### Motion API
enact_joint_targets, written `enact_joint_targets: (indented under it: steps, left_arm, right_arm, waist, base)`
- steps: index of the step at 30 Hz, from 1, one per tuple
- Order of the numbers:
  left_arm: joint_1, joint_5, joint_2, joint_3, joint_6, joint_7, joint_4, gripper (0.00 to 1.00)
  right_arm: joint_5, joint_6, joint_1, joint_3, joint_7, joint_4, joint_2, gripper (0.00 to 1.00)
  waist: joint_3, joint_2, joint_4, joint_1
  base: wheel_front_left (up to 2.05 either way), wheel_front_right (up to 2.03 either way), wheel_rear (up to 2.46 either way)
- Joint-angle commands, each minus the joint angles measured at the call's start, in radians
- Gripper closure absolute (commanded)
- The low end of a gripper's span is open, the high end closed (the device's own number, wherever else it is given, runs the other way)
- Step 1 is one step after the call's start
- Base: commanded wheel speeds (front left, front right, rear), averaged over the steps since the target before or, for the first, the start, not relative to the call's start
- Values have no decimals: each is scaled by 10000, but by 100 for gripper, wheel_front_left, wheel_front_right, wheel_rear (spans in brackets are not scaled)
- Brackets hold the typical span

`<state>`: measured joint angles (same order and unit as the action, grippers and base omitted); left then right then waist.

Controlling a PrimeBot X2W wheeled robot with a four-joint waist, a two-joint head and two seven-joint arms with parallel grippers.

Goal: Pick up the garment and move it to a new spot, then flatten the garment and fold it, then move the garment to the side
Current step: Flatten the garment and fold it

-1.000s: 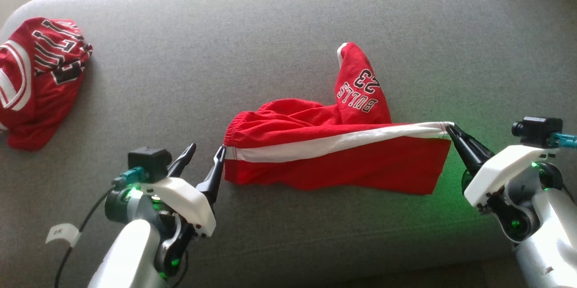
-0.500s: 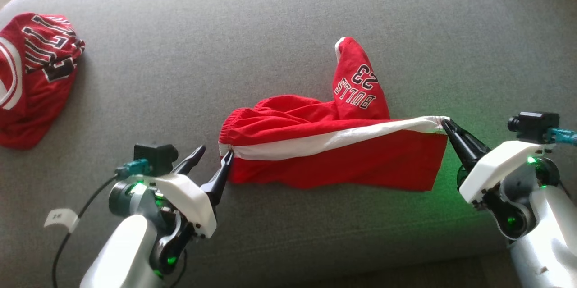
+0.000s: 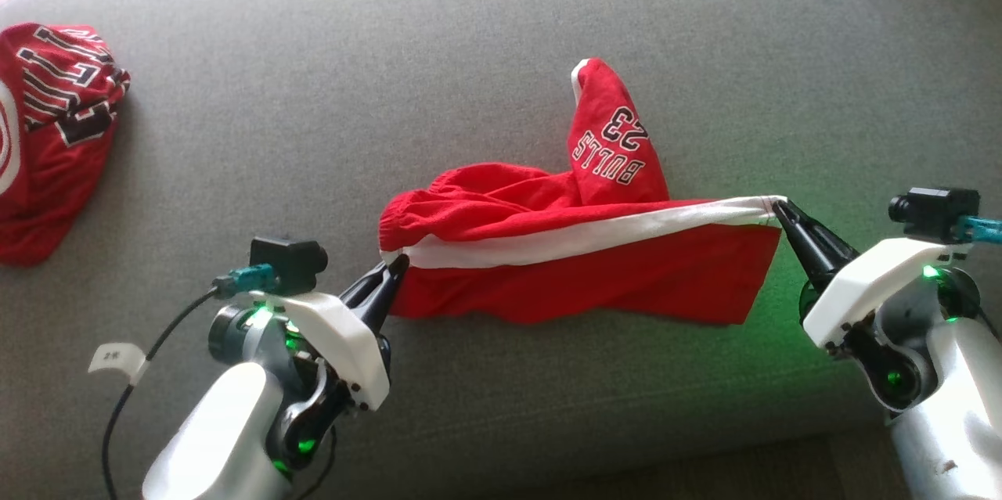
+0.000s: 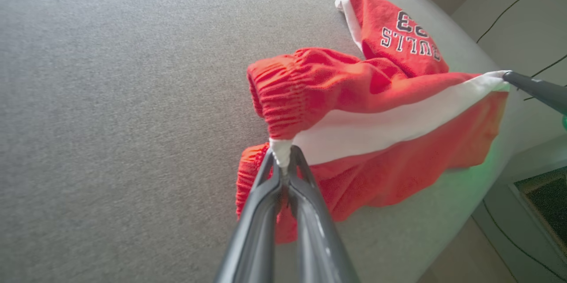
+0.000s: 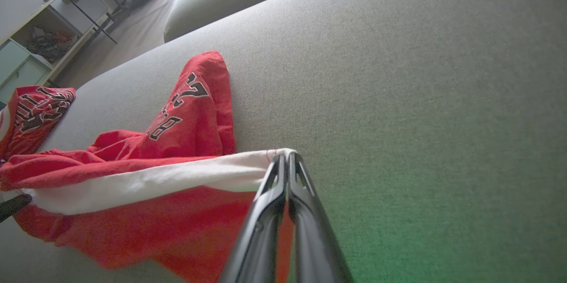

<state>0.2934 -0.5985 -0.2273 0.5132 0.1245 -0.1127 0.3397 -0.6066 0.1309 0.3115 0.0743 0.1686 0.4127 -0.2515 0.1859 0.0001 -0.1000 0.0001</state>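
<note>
The garment point(image 3: 579, 273) is a pair of red shorts with a white side stripe and "BULLS 23" printed on one leg, lying mid-sofa. My left gripper point(image 3: 398, 264) is shut on the waistband end of the white stripe; the left wrist view shows the fingers pinching that white corner of the garment point(image 4: 363, 110) at the left gripper point(image 4: 282, 163). My right gripper point(image 3: 776, 208) is shut on the stripe's hem end, seen up close at the right gripper point(image 5: 285, 157) on the garment point(image 5: 133, 185). The stripe edge is stretched between both grippers, slightly lifted.
Everything lies on a grey sofa seat point(image 3: 438, 77). A second red garment point(image 3: 47, 140) with black-and-white lettering lies bunched at the far left; it also appears as the second red garment point(image 5: 31, 114) in the right wrist view. The seat's front edge runs near my arms.
My left gripper moved right to the waistband corner and closed on it. The stripe edge is now pulled taut and lifted a little. The head camera shifted slightly.
</note>
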Motion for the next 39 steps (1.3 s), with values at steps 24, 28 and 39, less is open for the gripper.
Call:
enact_joint_targets:
  steps: [24,28,39]
  left_arm:
    - [2315,-5501,-1568,-1989,-549,-1071,-4127,100]
    - [3566,-5609,-1662,-1890,-766,-1863,-4296,100]
    - [6667,-5349,-1228,-1664,-658,-2436,-2393,100]
  right_arm:
    - [-293,-2,2283,-709,-295,-2602,-738,100]
    - [-120,-2,3341,-681,-166,-2600,-994,100]
    - [244,-2,6229,-194,-100,-1218,-989,100]
  waist:
    - [-1888,-1,-181,-1]
    - [-1965,-1,-213,-1]
    - [-1344,-1,-511,-1]
  base:
    - [0,0,0]
    - [0,0,0]
    - [0,0,0]
